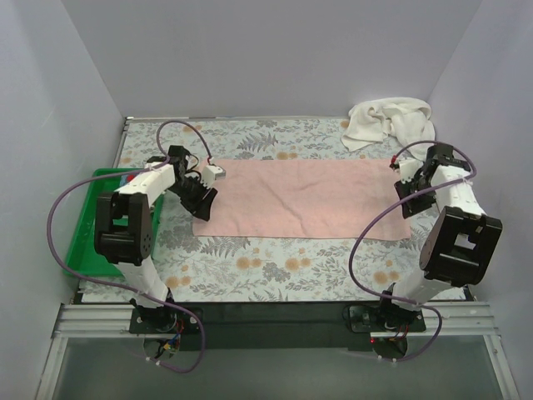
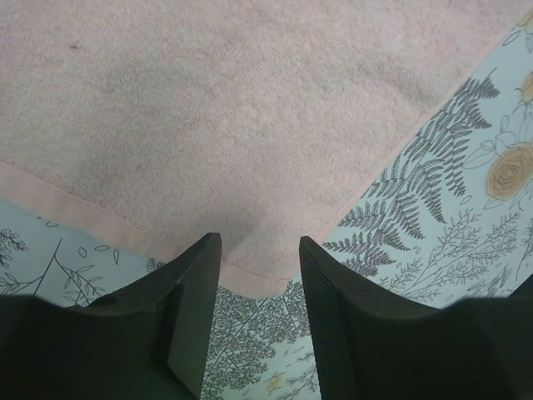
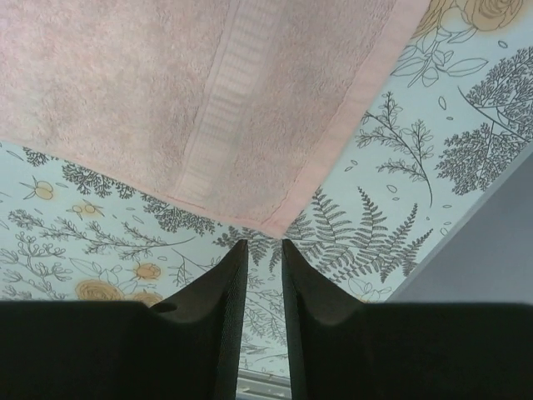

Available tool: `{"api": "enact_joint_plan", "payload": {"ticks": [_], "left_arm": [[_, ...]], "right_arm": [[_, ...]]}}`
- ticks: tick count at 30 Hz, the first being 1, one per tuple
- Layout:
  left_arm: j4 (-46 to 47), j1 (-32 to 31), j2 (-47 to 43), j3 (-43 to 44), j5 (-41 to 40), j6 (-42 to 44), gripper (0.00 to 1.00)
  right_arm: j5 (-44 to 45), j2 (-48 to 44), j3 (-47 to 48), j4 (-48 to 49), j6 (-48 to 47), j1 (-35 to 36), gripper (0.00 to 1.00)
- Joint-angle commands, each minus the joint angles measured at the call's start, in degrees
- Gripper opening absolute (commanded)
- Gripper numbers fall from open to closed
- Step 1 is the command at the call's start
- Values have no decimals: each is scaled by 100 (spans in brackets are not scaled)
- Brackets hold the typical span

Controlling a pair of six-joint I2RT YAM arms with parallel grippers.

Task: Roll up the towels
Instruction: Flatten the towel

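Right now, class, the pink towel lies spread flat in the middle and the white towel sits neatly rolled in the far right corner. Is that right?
One thing is wrong: the white towel is not rolled but lies in a crumpled heap in the far right corner, as the top external view shows. The pink towel does lie spread flat in the middle.

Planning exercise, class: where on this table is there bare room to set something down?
Free: near strip between pink towel and arm bases; far strip left of the white towel. Crowded: towel ends by left hand, right hand, and green tray.
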Motion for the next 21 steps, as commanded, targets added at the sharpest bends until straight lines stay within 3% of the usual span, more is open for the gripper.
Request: {"api": "enact_joint_plan", "payload": {"ticks": [1,8,14,21], "left_arm": [[-59,-37,-375,214,566,-54,40],[37,-388,-498,-76,681,-142,38],[231,-565,-490,-454,453,-265,37],[424,-538,-560,-1139,-494,-274,33]], "right_arm": [[-257,268,125,-303,7,-25,26],[-486,901,11,-119,173,-60,24],[-12,1262,-419,382,270,-95,19],[560,1350,-745,883,121,-201,19]]}}
